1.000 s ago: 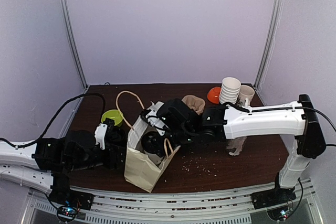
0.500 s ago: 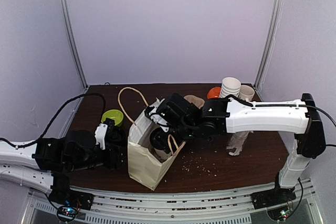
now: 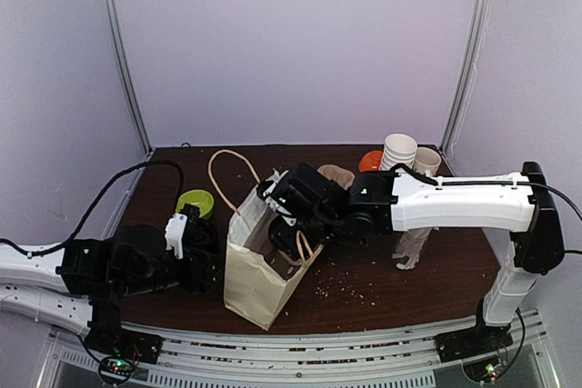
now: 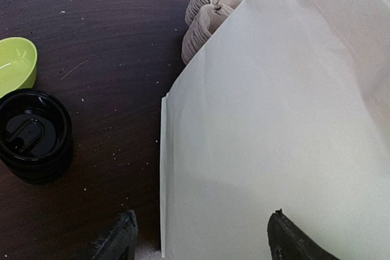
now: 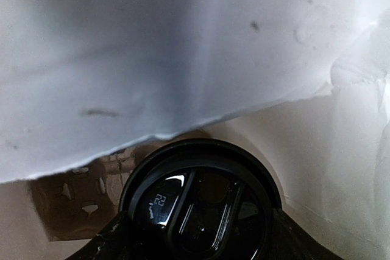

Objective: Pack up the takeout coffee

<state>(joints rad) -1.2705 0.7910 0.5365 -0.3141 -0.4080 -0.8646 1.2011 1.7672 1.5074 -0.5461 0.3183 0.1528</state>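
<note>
Now | desk [image 3: 382,288]: dark wood, crumb-speckled | paper bag [image 3: 255,279]: standing front-left, mouth open | right pincer [image 5: 198,240]: down in bag mouth, clamped on takeout coffee [image 5: 201,202] | left pincer [image 4: 201,238]: fingers apart at bag's outer wall | takeout coffee: inside bag, black lid showing | lid stack [image 4: 33,135]: beside green bowl [image 4: 13,65]

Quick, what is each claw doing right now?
Left gripper: open, at the cream paper bag's edge.
Right gripper: closed on the black-lidded takeout coffee cup inside that bag.
</note>
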